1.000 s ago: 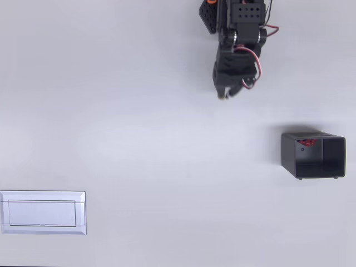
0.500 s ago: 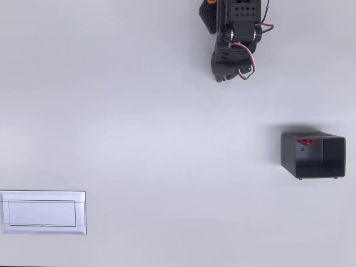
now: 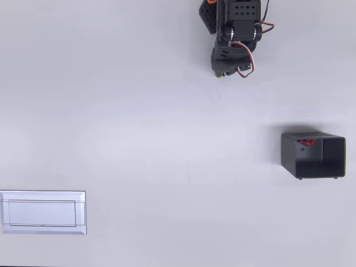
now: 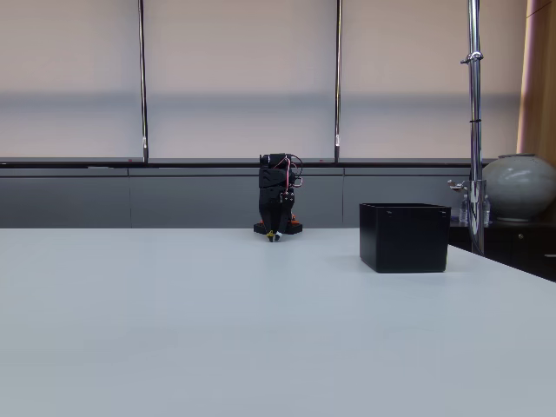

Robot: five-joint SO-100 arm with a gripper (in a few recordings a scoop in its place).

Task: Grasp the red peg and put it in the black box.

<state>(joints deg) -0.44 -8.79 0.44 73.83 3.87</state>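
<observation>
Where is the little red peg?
In the overhead view, the red peg lies inside the black box at the right, near its upper-left corner, far from the gripper.

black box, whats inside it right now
In the overhead view the black box holds the red peg, lying against its far wall. In the fixed view the box's solid side hides the interior, so the peg cannot be seen.
</observation>
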